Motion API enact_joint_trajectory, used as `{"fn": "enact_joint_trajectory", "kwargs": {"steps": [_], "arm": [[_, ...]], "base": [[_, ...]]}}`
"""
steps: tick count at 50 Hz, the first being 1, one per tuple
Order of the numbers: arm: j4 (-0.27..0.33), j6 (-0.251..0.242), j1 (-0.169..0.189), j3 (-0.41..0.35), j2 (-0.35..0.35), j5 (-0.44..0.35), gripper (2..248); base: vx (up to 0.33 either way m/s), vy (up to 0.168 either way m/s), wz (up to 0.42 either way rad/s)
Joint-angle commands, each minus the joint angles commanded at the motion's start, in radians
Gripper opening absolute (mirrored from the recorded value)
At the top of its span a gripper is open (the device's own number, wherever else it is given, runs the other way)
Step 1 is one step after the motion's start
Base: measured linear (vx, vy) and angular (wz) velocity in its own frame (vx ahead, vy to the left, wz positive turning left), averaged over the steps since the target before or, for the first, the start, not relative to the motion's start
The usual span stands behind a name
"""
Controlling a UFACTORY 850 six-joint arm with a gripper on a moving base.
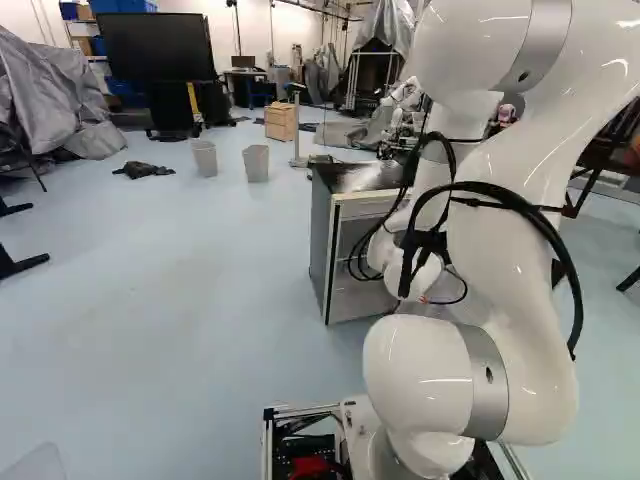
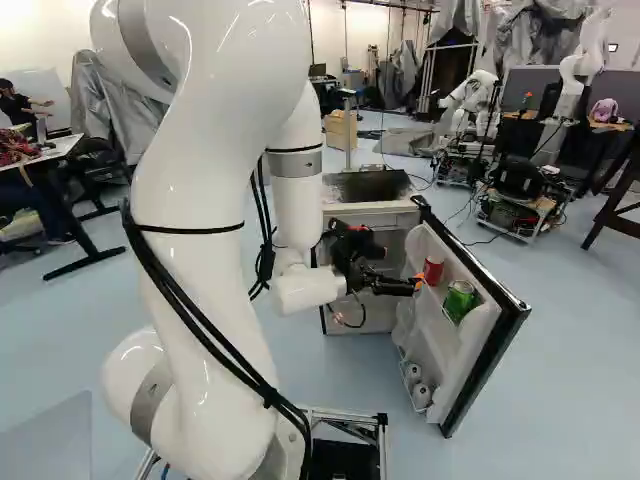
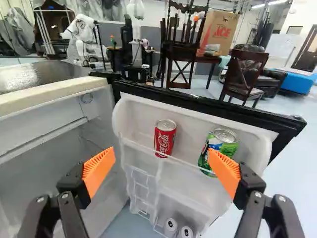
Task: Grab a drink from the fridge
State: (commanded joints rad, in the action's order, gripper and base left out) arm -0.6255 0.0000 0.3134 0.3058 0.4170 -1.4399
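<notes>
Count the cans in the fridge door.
4: a red can and a green can high in the door, a pale can and another beside it low down. Others may be hidden.

The room is bright all over. Long white ceiling lights point(image 3: 277, 3) shine up high. The big, smooth white robot arm point(image 1: 515, 220) has bright, shiny streaks. A sparkly white glare covers part of the flat black fridge top point(image 3: 59, 73). The hollow pale-grey fridge inside point(image 3: 37, 168) looks dimmer, with soft grey shade.
</notes>
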Motion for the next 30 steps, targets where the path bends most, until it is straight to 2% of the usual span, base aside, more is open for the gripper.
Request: {"fn": "enact_joint_trajectory", "kwargs": {"steps": [30], "arm": [[-0.091,0.0,-0.021,0.028,0.019,0.0,247]], "base": [[0.0,0.0,0.0]]}}
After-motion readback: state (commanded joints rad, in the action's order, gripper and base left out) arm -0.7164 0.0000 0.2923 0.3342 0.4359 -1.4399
